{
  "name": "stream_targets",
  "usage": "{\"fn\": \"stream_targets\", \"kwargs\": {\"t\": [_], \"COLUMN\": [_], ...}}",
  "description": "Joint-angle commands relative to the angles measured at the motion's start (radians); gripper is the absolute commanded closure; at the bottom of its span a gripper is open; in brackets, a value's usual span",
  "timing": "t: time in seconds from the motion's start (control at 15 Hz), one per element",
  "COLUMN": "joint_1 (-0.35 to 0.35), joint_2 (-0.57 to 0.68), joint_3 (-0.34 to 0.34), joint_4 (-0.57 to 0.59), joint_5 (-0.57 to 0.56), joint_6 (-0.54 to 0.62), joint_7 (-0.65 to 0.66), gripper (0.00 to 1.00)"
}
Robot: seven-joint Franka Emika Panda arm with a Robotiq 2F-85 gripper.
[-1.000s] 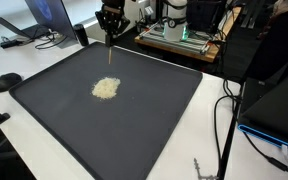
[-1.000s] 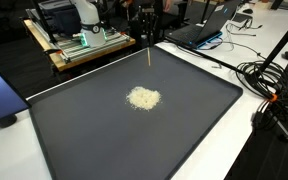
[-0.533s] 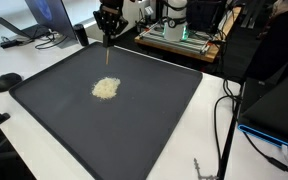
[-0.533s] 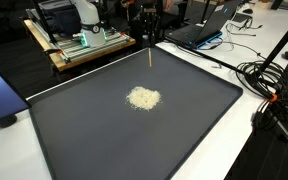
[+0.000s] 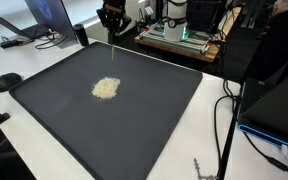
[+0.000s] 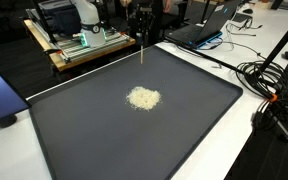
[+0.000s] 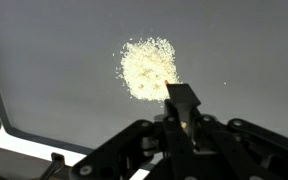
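Wrist view shows my claw point(image 7: 188, 128) clamped tight around a thin stick point(image 7: 182, 98) that hangs over the dark mat point(image 7: 54, 70), a little apart from the pale grain pile point(image 7: 149, 68).

Pile point(image 5: 105, 88) on mat point(image 5: 164, 110), stick point(image 5: 115, 53) in tool point(image 5: 111, 34) above far edge

Grain pile point(image 5: 105, 88) on dark mat point(image 5: 156, 118)
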Motion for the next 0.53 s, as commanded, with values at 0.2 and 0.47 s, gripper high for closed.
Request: {"fn": "stream_targets", "kwargs": {"t": [0.2,0.47], "joint_1": [0.024,0.04], "joint_2": [-0.126,-0.215], "joint_3": [-0.001,0.005], "joint_4": [0.011,0.013], "joint_5": [0.062,0.065], "joint_6": [-0.218,-0.327], "joint_7": [-0.13,-0.159], "gripper": [0.97,0.97]}}
